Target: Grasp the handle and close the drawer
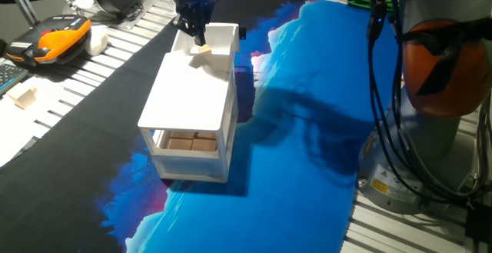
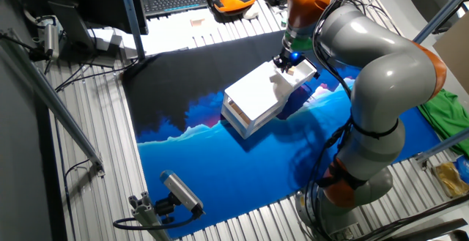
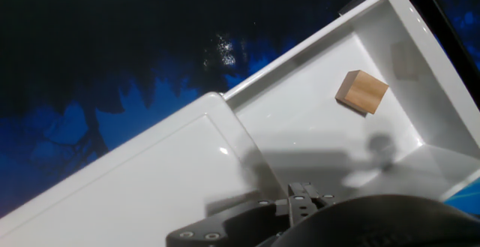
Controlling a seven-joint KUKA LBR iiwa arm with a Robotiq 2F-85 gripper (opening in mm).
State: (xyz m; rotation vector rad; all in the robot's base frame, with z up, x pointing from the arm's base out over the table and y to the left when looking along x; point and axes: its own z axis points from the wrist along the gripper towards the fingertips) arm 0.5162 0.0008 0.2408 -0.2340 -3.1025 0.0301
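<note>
The gripper [image 1: 198, 39] hangs over the drawer [image 1: 223, 41], pulled out at the cabinet's [image 1: 192, 99] far edge; a wooden block [image 3: 361, 92] lies inside. Its claw is nearly closed and still closing.

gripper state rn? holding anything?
Gripper: above the open drawer, jaws look close together, nearly shut and still closing. Nothing visibly held; the wooden block lies loose in the drawer.

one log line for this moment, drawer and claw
drawer: open, one wooden block inside | claw: above drawer, nearly closed, still closing | handle: not grasped
</note>
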